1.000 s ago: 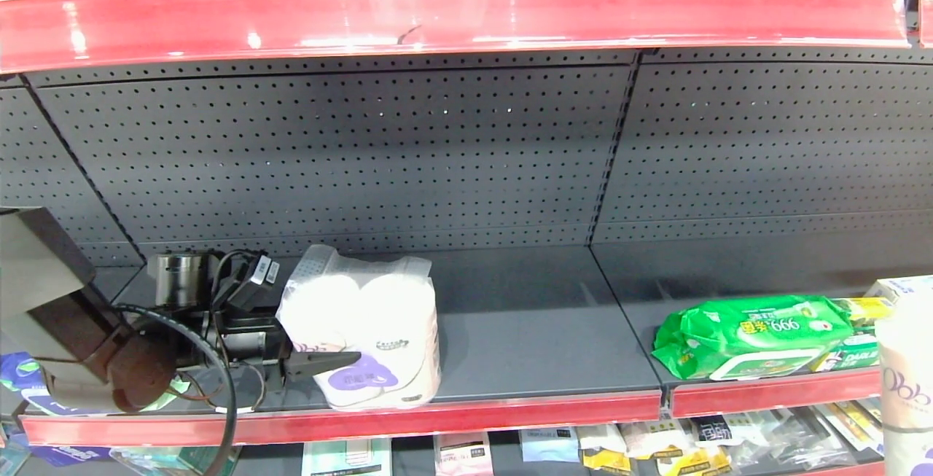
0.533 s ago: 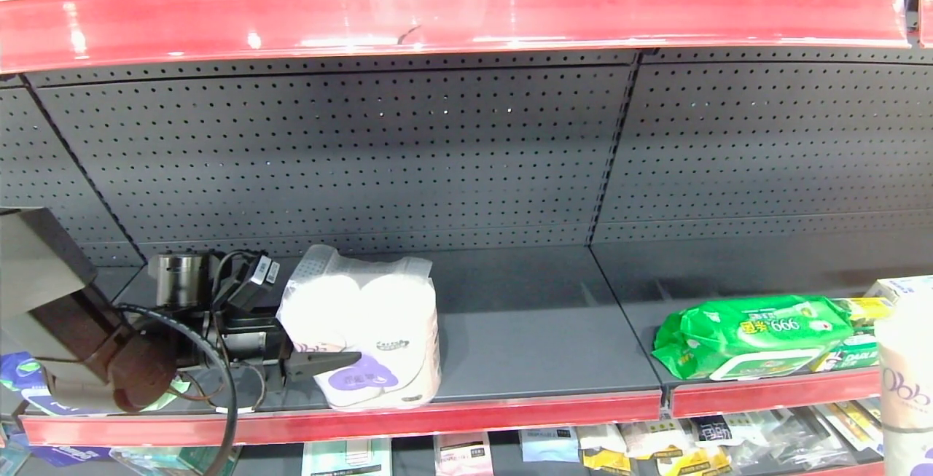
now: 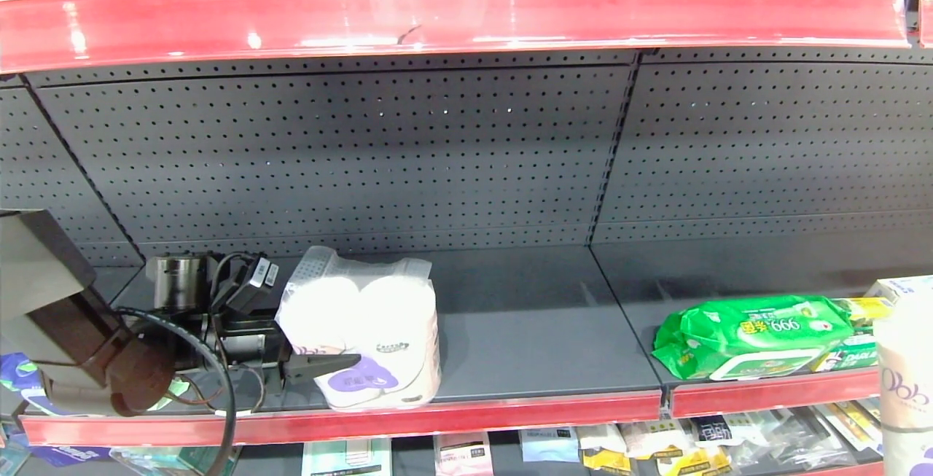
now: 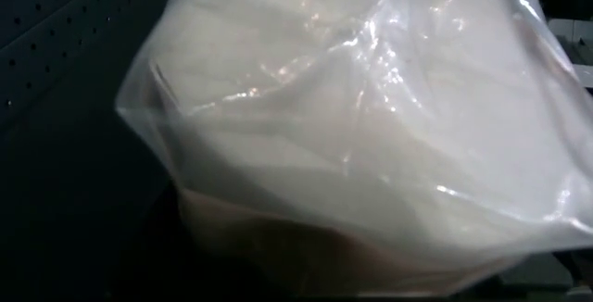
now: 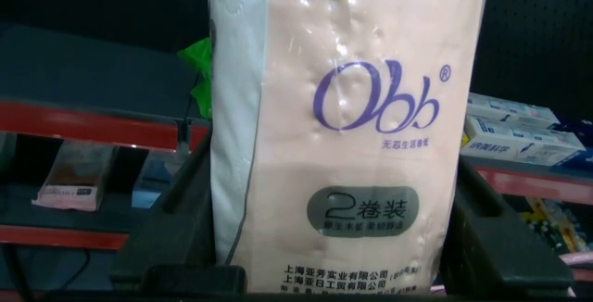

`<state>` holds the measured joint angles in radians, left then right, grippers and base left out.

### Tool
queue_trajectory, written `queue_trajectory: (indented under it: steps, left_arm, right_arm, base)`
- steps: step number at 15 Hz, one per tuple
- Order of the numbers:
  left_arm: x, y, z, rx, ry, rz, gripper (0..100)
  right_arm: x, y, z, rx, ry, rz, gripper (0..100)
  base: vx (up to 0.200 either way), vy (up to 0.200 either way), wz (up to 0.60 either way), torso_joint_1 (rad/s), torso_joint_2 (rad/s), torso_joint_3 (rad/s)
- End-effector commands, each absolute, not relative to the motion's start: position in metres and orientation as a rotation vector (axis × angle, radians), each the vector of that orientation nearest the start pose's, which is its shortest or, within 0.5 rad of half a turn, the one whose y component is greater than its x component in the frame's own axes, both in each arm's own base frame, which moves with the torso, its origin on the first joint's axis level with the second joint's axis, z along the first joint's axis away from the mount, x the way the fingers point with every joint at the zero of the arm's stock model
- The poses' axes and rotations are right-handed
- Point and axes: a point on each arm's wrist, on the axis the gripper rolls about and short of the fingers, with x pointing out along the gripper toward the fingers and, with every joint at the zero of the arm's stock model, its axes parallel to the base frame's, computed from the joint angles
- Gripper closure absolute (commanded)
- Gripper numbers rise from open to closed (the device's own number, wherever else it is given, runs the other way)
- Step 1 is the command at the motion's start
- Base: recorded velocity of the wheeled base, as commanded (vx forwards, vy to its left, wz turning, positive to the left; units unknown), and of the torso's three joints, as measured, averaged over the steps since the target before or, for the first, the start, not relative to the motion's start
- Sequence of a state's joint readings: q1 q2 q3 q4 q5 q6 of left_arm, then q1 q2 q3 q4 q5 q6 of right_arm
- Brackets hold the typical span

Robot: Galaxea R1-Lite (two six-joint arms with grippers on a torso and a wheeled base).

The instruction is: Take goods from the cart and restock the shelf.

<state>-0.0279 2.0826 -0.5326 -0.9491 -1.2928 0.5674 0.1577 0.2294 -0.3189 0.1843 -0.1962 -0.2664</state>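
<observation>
Toilet-roll pack [image 3: 379, 315] stands on shelf [image 3: 525, 330], front left, unmoved this past second; my left claw [image 3: 332, 319] stays clamped on it, so release looks due. Right claw [image 5: 338, 232] holds two-roll pack [image 5: 352, 107] off right, waiting.

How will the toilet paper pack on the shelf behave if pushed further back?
The toilet paper pack looks light for its bulk, so it would probably slide easily on the smooth shelf. Its loose plastic wrap wrinkles, so it is likely soft and slippery. It stands wide, so tipping seems unlikely.
</observation>
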Motion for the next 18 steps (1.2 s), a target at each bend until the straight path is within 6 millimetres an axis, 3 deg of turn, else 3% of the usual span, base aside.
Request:
queue_trajectory:
  steps: [1,15,16,18]
  left_arm:
    - [0.2964,-0.0298,0.0391,0.092,0.143,-1.363,100]
    - [0.2964,-0.0293,0.0389,0.082,0.158,-1.353,100]
    - [0.2957,-0.0293,0.038,0.081,0.16,-1.353,0]
    - [0.2961,-0.0293,0.0382,0.076,0.163,-1.352,0]
  right_arm:
    - [-0.0222,-0.008,0.1494,-0.283,0.098,-0.026,100]
    - [-0.0221,-0.008,0.1489,-0.284,0.101,-0.025,100]
    - [-0.0221,-0.0079,0.1489,-0.284,0.101,-0.027,100]
    - [-0.0223,-0.008,0.1488,-0.284,0.1,-0.027,100]
  base:
    - [0.0,0.0,0.0,0.0,0.0,0.0]
    - [0.0,0.0,0.0,0.0,0.0,0.0]
    - [0.0,0.0,0.0,0.0,0.0,0.0]
    - [0.0,0.0,0.0,0.0,0.0,0.0]
